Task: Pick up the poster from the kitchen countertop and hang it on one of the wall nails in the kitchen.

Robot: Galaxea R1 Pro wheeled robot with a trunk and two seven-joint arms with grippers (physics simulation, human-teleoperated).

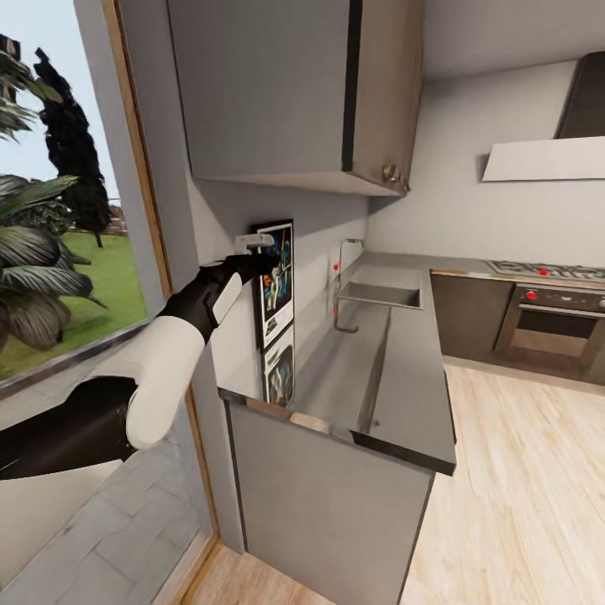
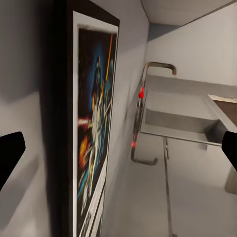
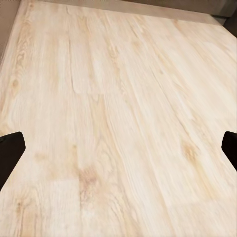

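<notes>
The poster (image 1: 276, 286) is being hung against the wall, the left gripper (image 1: 256, 244) released; withdrawal seems due

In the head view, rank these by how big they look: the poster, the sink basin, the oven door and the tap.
1. Poster, though it is nearer the camera.
2. Oven door and sink basin look about alike; not ranked.
3. Tap, a thin pipe, smallest.

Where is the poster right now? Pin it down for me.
In the head view the poster stands upright against the wall above the kitchen countertop, left of the sink and tap, with the left claw at its top edge.
</notes>
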